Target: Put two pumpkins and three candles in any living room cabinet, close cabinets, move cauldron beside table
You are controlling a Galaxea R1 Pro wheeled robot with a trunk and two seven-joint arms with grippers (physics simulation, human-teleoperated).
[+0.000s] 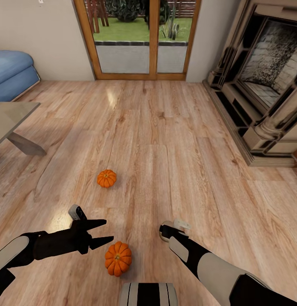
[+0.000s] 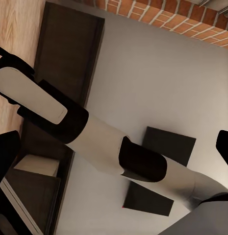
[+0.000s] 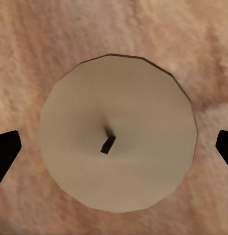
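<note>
Right gripper [image 3: 114, 147] spread, candle [image 3: 116, 132] centred directly beneath between its fingertips; off-centre descent would likely topple it.

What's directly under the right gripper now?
A candle, upright on the wood floor, wick up, between the open right gripper fingertips. The candle's sides and the floor beneath it are hidden.
</note>
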